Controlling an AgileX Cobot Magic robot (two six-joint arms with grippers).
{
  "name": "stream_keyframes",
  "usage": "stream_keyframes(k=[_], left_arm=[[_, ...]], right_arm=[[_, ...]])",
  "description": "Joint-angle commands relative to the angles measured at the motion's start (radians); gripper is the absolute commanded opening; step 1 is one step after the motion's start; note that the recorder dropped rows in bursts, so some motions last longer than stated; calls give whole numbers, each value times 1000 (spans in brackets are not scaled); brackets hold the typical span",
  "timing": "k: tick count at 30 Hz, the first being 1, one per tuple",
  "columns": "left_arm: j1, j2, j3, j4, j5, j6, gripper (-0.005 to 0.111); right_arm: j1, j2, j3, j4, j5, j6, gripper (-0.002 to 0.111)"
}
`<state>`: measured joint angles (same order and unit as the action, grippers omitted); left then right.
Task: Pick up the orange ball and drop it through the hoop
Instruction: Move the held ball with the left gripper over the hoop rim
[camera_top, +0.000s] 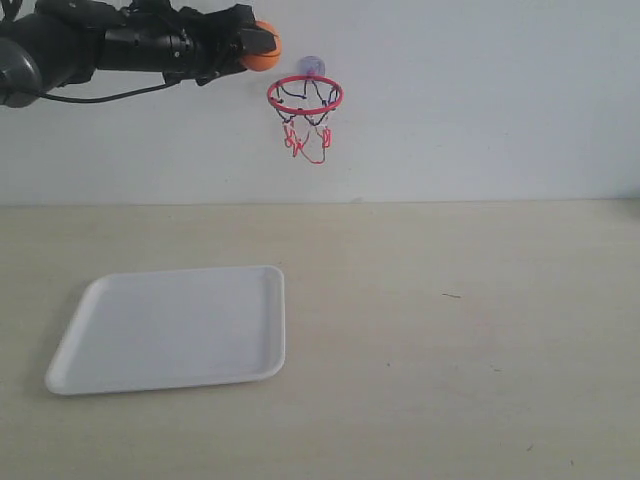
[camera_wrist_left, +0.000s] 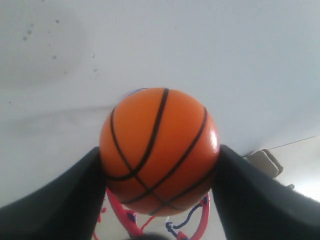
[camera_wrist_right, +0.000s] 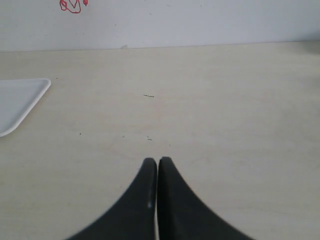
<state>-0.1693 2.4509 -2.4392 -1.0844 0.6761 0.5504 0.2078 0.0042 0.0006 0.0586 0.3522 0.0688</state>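
Left gripper (camera_wrist_left: 159, 167): I've got it clamped on the ball (camera_top: 268, 54), one black finger pressed on each side, seams showing between them.
Ball spot: up in the air, just left of the hoop (camera_top: 305, 95) and a touch higher than its red ring in the exterior view. From my left wrist cam the ring and a bit of net peek out right behind the ball, so it's close. Can't tell if it's actually over the ring.
Hoop: stuck on the wall (camera_top: 480, 100) by its see-through cup, ring level, net hanging loose under it.
Left arm (camera_top: 110, 45): stretched level toward the hoop from its left.
Right gripper (camera_wrist_right: 158, 165): jaws squeezed together, tips touching, low over the table (camera_top: 450, 330) and well away from the hoop.
Tray (camera_top: 170, 330): white, flat on the table, well below the hoop and off to its left.
Table: pale wood with a few tiny dark specks.
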Motion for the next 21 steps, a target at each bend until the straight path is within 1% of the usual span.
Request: stream_keyframes(k=[1,7,9,13,15,18,21], left_arm=[[-5,0,-9,-24,34,14,4],[-5,0,-9,-234,53,144,4],[-9,0,-9,-268,53,165,4],[-36,0,-9,-223,46,184,4],[-51,0,-9,-189,-1,210,4],[-55,0,-9,-190,-87,199,4],[-51,3,-9,-190,-67,199,4]], right_arm=[[2,-4,-1,-4,-4,0,0],[2,-4,-1,-4,-4,0,0],[2,-4,-1,-4,-4,0,0],[2,-4,-1,-4,-4,0,0],[2,-4,-1,-4,-4,0,0],[2,-4,-1,-4,-4,0,0],[2,-4,-1,-4,-4,0,0]])
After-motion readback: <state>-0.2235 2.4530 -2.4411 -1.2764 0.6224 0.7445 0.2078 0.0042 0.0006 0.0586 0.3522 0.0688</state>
